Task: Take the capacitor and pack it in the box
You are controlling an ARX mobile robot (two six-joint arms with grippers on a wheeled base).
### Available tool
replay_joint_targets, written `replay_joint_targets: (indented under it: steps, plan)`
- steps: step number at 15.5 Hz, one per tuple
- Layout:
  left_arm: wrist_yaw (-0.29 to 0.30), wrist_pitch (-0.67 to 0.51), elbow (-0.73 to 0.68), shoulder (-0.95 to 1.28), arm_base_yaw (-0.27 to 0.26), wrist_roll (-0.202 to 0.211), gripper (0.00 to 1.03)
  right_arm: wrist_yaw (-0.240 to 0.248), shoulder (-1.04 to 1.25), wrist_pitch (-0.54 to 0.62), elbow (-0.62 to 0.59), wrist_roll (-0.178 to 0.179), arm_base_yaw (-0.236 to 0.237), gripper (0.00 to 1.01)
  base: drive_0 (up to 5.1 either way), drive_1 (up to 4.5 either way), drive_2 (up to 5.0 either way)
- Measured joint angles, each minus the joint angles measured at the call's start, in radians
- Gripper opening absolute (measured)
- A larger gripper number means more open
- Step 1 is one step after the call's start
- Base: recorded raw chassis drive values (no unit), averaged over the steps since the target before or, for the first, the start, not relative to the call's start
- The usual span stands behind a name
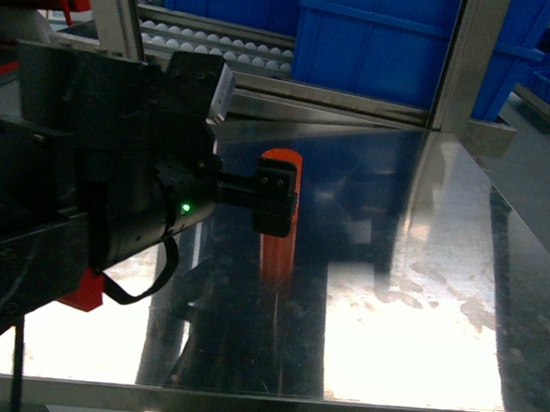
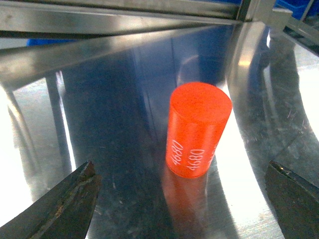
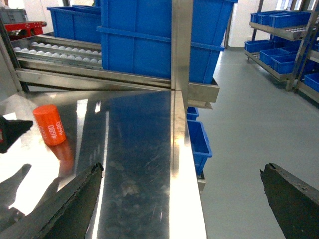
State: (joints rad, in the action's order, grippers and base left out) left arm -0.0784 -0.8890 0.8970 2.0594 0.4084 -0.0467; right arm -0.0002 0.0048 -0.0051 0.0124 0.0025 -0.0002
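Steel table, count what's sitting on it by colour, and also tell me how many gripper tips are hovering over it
Orange capacitor, upright on the steel table: 1
Other colours on it: 0
Left gripper, open, fingertips either side of the capacitor: 1
Right gripper, open, off to the side: 1
Total: 1 item, 2 grippers

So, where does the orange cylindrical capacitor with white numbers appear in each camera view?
Head: orange cylindrical capacitor centre, partly behind the left gripper.
Left wrist: centre, upright, between open fingers.
Right wrist: far left.
Shared landmark: shiny steel table.
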Motion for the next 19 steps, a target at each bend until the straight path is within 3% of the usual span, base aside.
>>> replay_joint_targets:
  steps: [6, 9, 13, 16, 19]
  plan:
    - [-0.039, 0.082, 0.309, 0.262, 0.001, -0.007, 0.98, 0.0, 0.0, 0.0, 0.0, 0.0, 0.0, 0.98, 0.0, 0.0, 0.0]
    - [-0.021, 0.111, 0.418, 0.358, -0.013, -0.038, 0.97, 0.0, 0.0, 0.0, 0.0, 0.0, 0.0, 0.98, 0.0, 0.0, 0.0]
    - [0.005, 0.071, 0.429, 0.369, -0.01, -0.058, 0.5, 0.0, 0.0, 0.0, 0.0, 0.0, 0.0, 0.98, 0.0, 0.0, 0.0]
    - [-0.04, -0.019, 0.315, 0.311, -0.018, -0.061, 0.45, 0.0, 0.0, 0.0, 0.0, 0.0, 0.0, 0.98, 0.0, 0.0, 0.0]
    - [-0.126, -0.195, -0.009, -0.021, -0.07, -0.028, 0.45, 0.0, 0.0, 0.0, 0.0, 0.0, 0.0, 0.98, 0.0, 0.0, 0.0]
